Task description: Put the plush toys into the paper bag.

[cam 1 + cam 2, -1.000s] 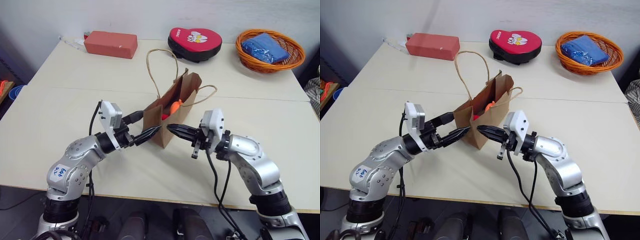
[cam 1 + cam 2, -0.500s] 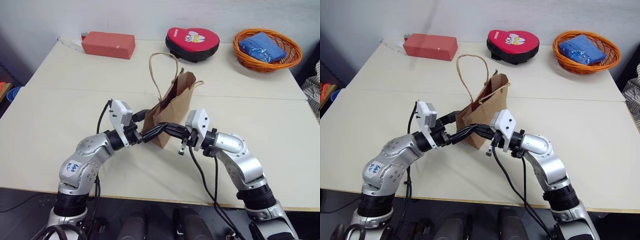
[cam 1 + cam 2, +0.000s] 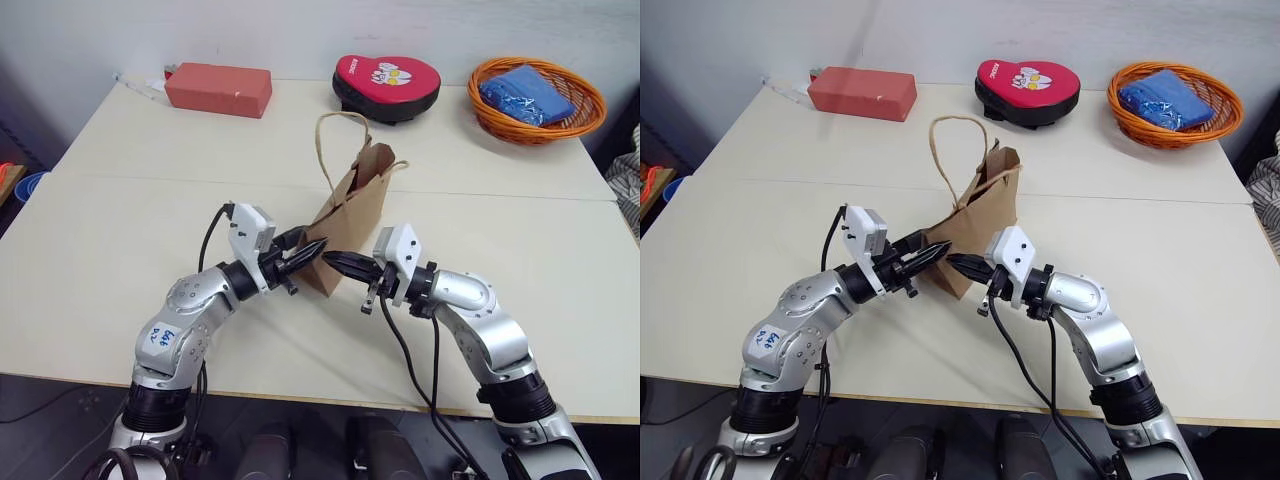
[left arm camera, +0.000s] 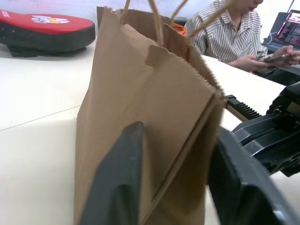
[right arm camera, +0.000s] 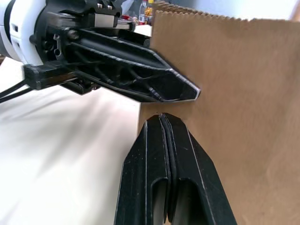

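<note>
Cream table (image 3: 120, 230), white wall behind. The brown kraft paper bag (image 3: 355, 215) stands at frame centre, long axis upright, mouth and cord handles up, leaning toward the upper right. Your left gripper (image 4: 176, 180) pinches its near corner fold; your right gripper (image 5: 164, 124) is closed, empty, tip beside the bag. Toys unseen, judged bagged. Next: steady it, release.

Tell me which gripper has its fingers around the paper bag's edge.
The left gripper: its fingers straddle the paper bag; the right gripper is shut, tips beside it.
</note>
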